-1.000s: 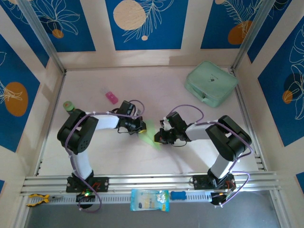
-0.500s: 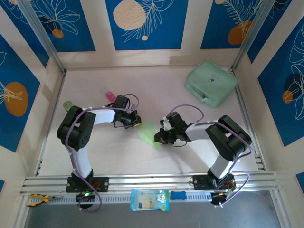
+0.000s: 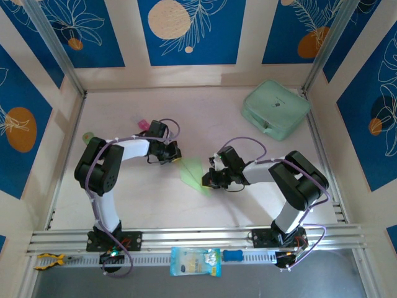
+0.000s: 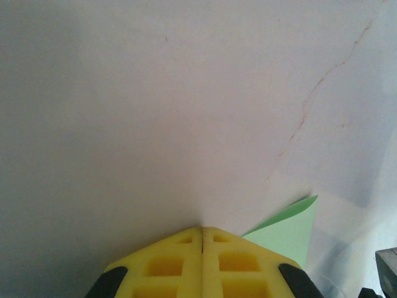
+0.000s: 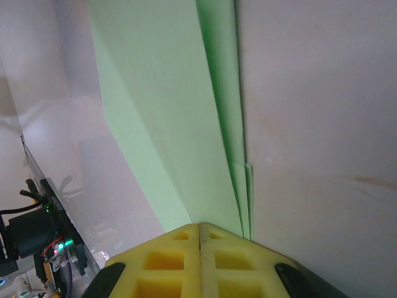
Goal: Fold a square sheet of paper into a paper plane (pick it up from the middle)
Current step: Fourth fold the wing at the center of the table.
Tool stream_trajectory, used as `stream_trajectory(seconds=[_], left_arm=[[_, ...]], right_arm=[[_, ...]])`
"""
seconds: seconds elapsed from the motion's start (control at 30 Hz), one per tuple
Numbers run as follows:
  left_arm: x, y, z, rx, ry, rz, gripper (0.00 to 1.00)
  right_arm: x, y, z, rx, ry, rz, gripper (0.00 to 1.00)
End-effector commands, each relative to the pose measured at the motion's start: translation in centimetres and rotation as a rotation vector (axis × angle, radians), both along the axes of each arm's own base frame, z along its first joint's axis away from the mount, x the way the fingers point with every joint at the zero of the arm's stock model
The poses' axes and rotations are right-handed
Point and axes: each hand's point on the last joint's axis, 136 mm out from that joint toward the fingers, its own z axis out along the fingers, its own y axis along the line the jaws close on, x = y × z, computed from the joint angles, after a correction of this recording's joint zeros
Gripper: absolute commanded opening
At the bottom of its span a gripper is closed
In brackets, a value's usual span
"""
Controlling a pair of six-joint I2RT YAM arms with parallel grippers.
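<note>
- Top external view: the paper plane [image 3: 193, 171] lies flat on the pale surface [image 3: 155, 198], a slim pale-green folded wedge.
- The left gripper [image 3: 177, 159] sits just to the left of the plane's far end, with its pads pressed together and nothing between them.
- The right gripper [image 3: 206, 182] is at the plane's near right end, and we see its pads closed too.
- A mint-green zip case [image 3: 276, 108] rests well apart from the plane, to the far right of it.
- A small pink item [image 3: 142, 125] lies far-left of the plane, beyond the left gripper.
- Left wrist view: the left gripper [image 4: 202, 231] has its yellow pads shut flat against each other and holds nothing.
- A pointed corner of the paper plane [image 4: 286, 231] lies just right of the tips, on the bare surface [image 4: 186, 93].
- Right wrist view: the right gripper [image 5: 200, 226] has its yellow pads closed, and we cannot tell whether any of the paper is between them.
- The paper plane [image 5: 161, 112] stretches away from the tips, its layered folds stacked along its right edge.
- Its near end runs up to the pads, and we cannot tell whether they touch it.
- The surface [image 5: 310, 124] lies bare to the right of the plane.
</note>
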Motion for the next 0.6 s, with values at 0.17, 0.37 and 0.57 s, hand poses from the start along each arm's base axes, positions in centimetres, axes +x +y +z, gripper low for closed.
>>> stream_trajectory(seconds=[0.17, 0.37, 0.57], left_arm=[[1.2, 2.9, 3.3, 0.111, -0.11, 0.048, 0.06], [-0.9, -0.2, 5.2, 0.012, -0.142, -0.028, 0.08], [-4.8, -5.6, 4.2, -0.147, -0.082, -0.146, 0.08]], right_arm=[[-4.0, -3.7, -4.3, -0.173, 0.174, -0.007, 0.01], [-3.8, -3.7, -4.2, -0.177, 0.166, -0.012, 0.01], [-3.7, -3.7, -4.0, -0.177, 0.163, -0.016, 0.01]])
